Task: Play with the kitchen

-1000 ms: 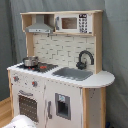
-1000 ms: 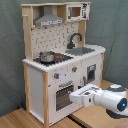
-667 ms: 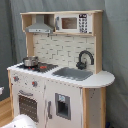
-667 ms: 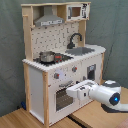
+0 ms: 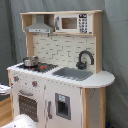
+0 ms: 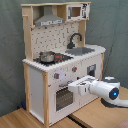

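one kitchen (image 5: 60,75), one pot (image 5: 30,61) (on stovetop)

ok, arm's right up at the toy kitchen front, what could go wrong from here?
1. The hand is close to the oven door of the kitchen; a misjudged approach could ram the panel instead of the handle.
2. A push might shove the freestanding kitchen or shake the pot off the stovetop.

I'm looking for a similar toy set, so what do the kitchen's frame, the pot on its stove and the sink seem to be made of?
The kitchen looks like painted white board with light, unpainted wood posts and shelf edges, showing a pale wood tone. The pot on the stove appears to be metal, silvery and shiny, though coated plastic is possible. The sink is a dull grey basin, plastic or metal; the look leaves it open.
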{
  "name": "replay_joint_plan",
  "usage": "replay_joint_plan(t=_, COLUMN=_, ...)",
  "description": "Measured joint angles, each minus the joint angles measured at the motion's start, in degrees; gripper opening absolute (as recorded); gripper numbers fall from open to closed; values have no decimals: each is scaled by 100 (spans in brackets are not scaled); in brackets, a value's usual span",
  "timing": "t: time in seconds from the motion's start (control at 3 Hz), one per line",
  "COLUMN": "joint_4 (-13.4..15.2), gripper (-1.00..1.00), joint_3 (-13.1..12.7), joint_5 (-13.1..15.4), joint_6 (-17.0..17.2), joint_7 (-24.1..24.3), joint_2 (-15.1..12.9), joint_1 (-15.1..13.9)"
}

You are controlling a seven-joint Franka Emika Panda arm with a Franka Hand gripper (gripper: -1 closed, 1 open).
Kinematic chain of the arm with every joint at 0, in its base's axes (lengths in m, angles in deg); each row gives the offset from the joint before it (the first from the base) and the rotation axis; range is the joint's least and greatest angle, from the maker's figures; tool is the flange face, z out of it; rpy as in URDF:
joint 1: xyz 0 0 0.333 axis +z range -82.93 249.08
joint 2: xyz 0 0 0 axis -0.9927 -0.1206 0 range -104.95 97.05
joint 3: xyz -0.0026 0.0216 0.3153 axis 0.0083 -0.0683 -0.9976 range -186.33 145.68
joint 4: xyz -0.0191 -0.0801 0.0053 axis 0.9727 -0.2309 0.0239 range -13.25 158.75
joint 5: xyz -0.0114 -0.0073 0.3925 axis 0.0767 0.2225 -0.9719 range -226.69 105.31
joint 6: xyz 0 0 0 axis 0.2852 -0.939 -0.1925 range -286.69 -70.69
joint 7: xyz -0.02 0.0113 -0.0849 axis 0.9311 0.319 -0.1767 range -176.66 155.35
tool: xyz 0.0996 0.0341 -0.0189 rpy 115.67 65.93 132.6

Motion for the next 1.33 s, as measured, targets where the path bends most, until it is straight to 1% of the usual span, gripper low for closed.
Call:
replay_joint_plan(t=0.33, joint_4=15, gripper=100, joint_3=-1, joint_5=0, joint_6=-466, joint_7=-62, joint_2=0, joint_1=-352)
replay_joint_plan(t=0.67, joint_4=-139, gripper=100, joint_3=-22, joint_5=0, joint_6=-858, joint_7=-65, joint_2=0, joint_1=-761)
replay_joint_plan(t=1.33, joint_4=-949, gripper=100, joint_3=-39, joint_5=0, joint_6=-1015, joint_7=-113, joint_2=1, joint_1=-1633)
